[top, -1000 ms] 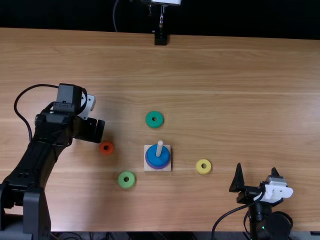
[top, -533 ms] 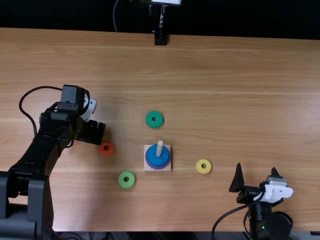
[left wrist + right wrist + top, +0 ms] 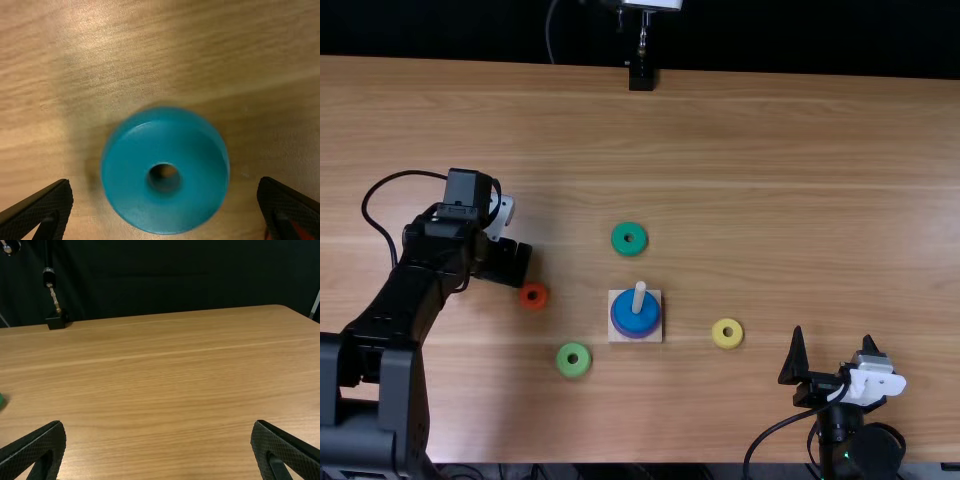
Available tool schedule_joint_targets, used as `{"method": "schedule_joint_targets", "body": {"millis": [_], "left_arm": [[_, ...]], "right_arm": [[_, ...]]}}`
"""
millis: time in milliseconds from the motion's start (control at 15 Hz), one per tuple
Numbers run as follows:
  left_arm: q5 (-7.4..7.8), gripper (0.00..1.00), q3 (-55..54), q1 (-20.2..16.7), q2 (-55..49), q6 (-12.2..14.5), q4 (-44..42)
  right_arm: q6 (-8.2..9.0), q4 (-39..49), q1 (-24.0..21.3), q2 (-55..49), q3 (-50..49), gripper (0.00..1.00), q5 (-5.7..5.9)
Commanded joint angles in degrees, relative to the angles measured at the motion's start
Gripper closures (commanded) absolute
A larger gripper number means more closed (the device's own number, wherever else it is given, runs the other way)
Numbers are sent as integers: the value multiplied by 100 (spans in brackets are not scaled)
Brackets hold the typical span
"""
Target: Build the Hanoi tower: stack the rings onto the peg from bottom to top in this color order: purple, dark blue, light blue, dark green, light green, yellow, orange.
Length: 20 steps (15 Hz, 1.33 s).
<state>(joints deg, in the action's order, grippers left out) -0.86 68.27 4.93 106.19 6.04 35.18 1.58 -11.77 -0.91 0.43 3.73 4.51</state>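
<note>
Square base (image 3: 655, 336): purple ring (image 3: 624, 334) seated, blue ring (image 3: 623, 312) directly on top, white peg (image 3: 639, 296) protruding. Dark green ring (image 3: 617, 240) lies beyond the base; yellow ring (image 3: 720, 333), right; light green ring (image 3: 562, 360), left. Left gripper (image 3: 507, 264) is beside the orange-red ring (image 3: 542, 297). Right gripper (image 3: 833, 340), near table's (image 3: 770, 200) near edge, fingers (image 3: 796, 355) apart.

On the table (image 3: 800, 180), a peg base (image 3: 655, 335) is sitting with its peg (image 3: 639, 297) standing upright. The lower ring (image 3: 637, 336) is resting on the base, around the peg, and the upper ring (image 3: 634, 321) is lying on it. The rear ring (image 3: 629, 251) is lying behind the base, the right ring (image 3: 727, 343) to its right, the front-left ring (image 3: 573, 370) before and left of it, the far-left ring (image 3: 533, 305) farther left. Near that one, another ring (image 3: 165, 210) is lying on the table.
</note>
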Motion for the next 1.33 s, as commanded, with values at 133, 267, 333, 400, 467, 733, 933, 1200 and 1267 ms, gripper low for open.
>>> {"method": "schedule_joint_targets", "body": {"millis": [133, 267, 333, 400, 467, 733, 933, 1200, 1267], "left_arm": [[13, 0, 239, 61, 112, 81, -27], [2, 0, 239, 70, 112, 60, -27], [13, 0, 239, 70, 121, 60, -27], [13, 0, 239, 70, 130, 60, -27], [34, 19, 239, 70, 121, 81, -27], [-30, 97, 204, 70, 121, 81, -206], [-30, 100, 195, 70, 112, 81, -206], [-51, 100, 257, 70, 77, 60, -164], [13, 98, 266, 70, 60, 50, -196]], "right_arm": [[21, -348, -6, -43, -285, 0, 76], [21, -348, -6, -43, -285, 0, 76], [21, -348, -6, -43, -285, 0, 76], [21, -348, -6, -43, -285, 0, 76], [21, -348, -6, -43, -285, 0, 76], [21, -348, -6, -43, -285, 0, 76], [21, -348, -6, -43, -285, 0, 76], [21, -348, -6, -43, -285, 0, 76], [21, -348, -6, -43, -285, 0, 76]]}}
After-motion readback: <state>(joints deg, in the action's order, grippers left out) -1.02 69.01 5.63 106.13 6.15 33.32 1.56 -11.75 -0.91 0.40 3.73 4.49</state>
